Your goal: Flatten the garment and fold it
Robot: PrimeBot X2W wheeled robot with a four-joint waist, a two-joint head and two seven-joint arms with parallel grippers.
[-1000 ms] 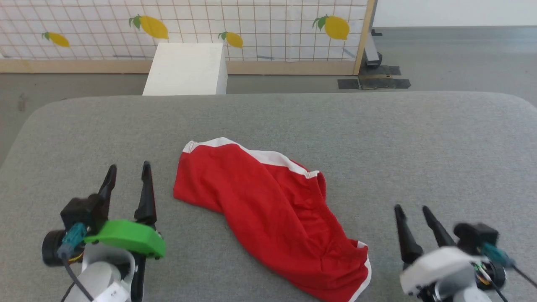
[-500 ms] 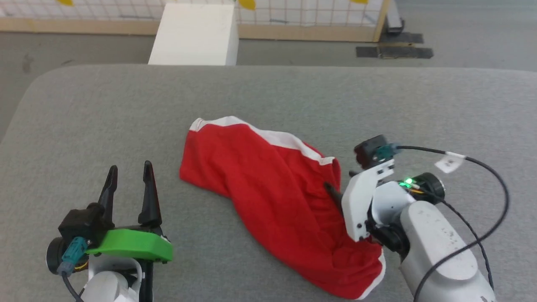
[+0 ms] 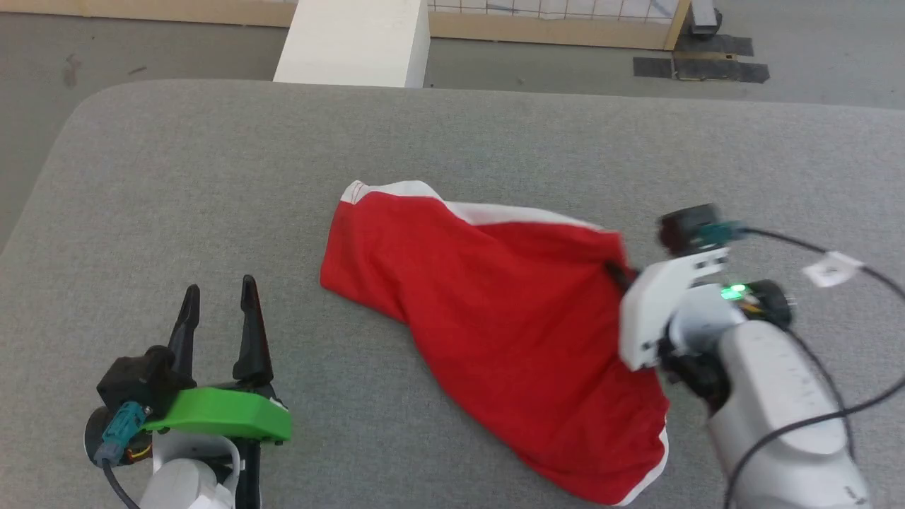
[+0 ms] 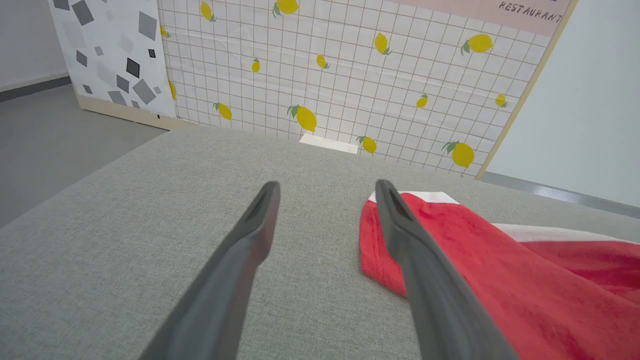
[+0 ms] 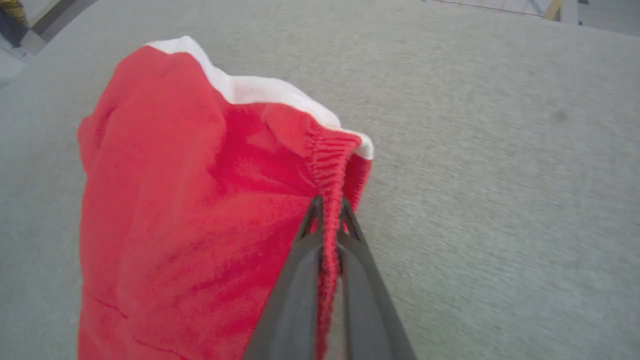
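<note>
My right gripper has its two dark fingers pressed together on the gathered waistband of the garment. A ridge of red elastic is pinched between the tips and runs down the slot between them. I judge the grip sits on the elastic because it is the firmest edge of this thin cloth, so a pull there should carry the whole pair of shorts, not one loose layer. Around the pinch the fabric rises off the grey padded table in a tented fold, with the white trim band curving over its top.

The rest of the shorts lie crumpled and slanted across the middle of the table. One leg opening points toward the far left, and the other hem trails toward the front edge.

My left gripper hovers over the front left part of the table with its fingers spread and holding nothing, their tips aimed at the far edge. The nearest leg hem lies close on their right, not touching. The placement reads as readiness to take the opposite end, since cloth wider than one gripper calls for a pull from both sides.

Flattening looks barely begun, and no fold is made yet. Beyond the far edge stand a white box and a lemon-print panel.
</note>
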